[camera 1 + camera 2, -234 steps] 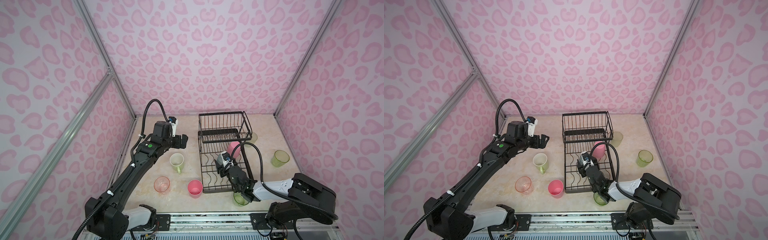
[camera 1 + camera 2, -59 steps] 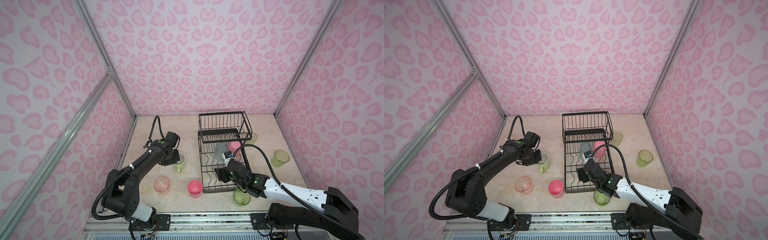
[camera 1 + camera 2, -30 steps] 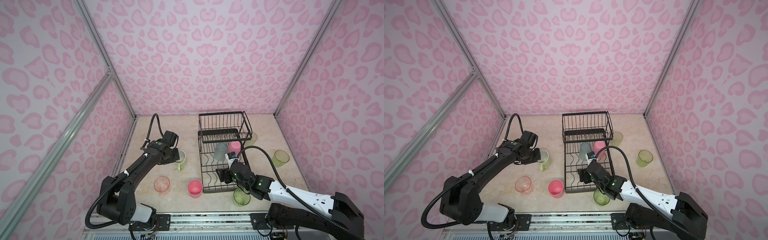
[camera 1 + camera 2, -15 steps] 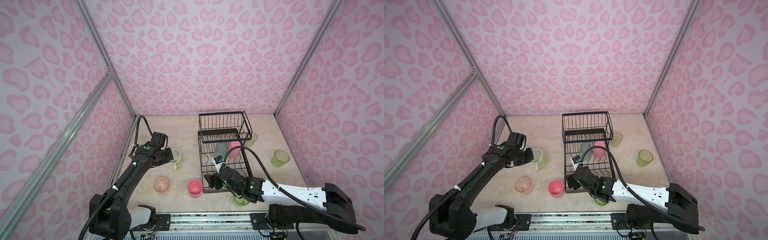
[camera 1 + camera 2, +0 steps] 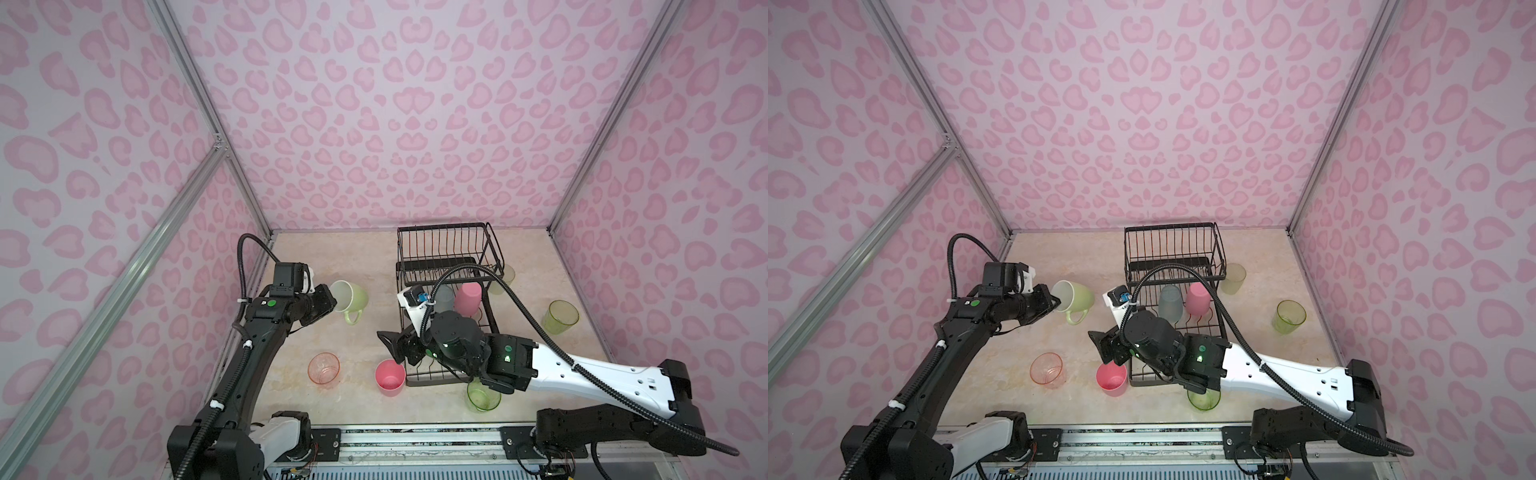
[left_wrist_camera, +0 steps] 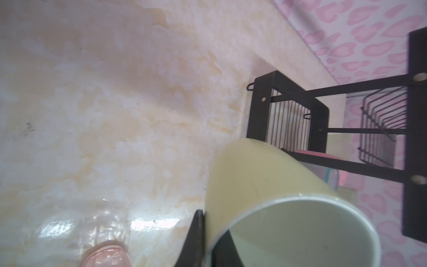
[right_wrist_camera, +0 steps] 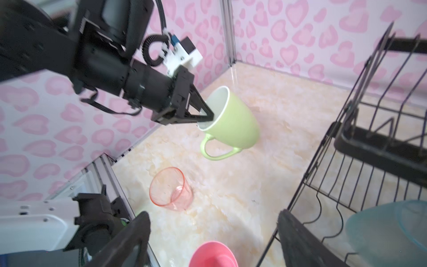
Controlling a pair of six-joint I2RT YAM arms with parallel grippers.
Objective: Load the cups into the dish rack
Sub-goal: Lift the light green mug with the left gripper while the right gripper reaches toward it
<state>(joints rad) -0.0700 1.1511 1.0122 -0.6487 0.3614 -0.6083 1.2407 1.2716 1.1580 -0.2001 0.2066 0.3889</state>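
Mug left of dish rack

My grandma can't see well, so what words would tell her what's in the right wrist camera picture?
The left pincer pinches the rim of a pale-green mug, tipped with its handle hanging down. On the table stand a clear pink glass and a pink tumbler; the black dish rack beside them holds a frosted teal tumbler.

Lab test cell — pink printed walls, aluminium frame, 2 arms.
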